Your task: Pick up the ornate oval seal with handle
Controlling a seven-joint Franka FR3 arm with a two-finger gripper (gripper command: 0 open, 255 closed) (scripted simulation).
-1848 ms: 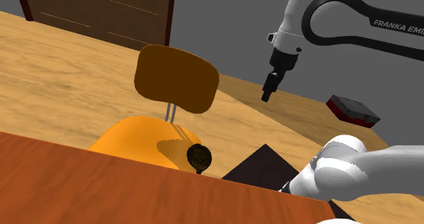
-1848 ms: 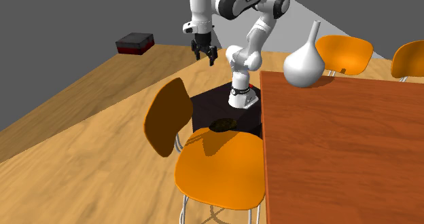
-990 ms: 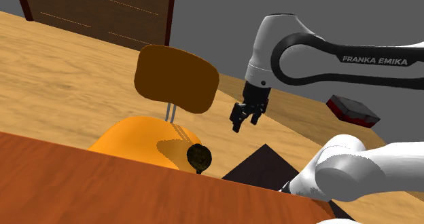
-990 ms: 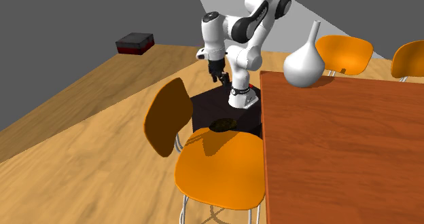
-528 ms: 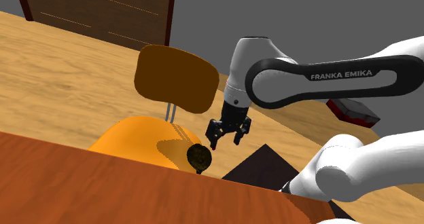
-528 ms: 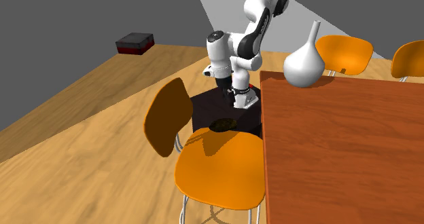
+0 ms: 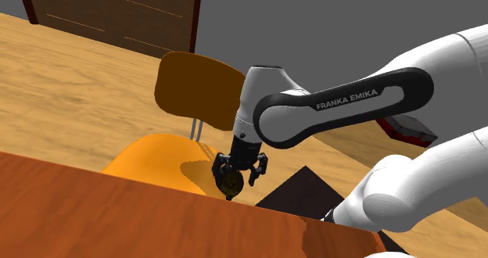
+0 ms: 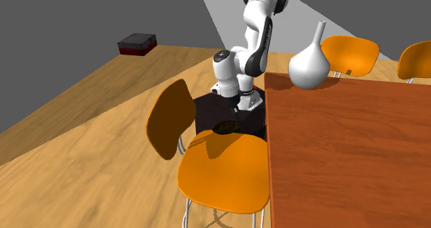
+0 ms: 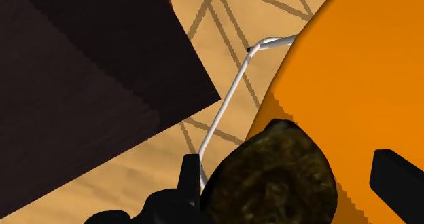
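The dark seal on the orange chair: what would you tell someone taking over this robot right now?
The gripper is open, low over the seal, a finger on either side, not yet closed on it.
The seal lies on the edge of the orange chair seat, on the side toward the stand.
Done: the approach.
Left: close the fingers on the seal, then lift it.

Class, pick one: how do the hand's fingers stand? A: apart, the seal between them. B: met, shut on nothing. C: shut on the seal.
A: in the wrist view the fingers of the hand stand wide apart, with the dark oval seal between them.
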